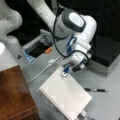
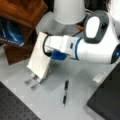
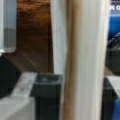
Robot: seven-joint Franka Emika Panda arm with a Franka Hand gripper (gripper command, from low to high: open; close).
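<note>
My tool point(image 1: 67, 71) pinches the top edge of a white notebook point(image 1: 65, 96), lifting it tilted off the grey worktop point(image 1: 105, 102). A black pen point(image 1: 96, 90) lies at three o'clock.

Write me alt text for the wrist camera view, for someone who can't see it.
The edge of a white notebook stands upright, filling the middle of the wrist view, between the gripper's dark fingers. Behind it is a brown wooden surface.
</note>
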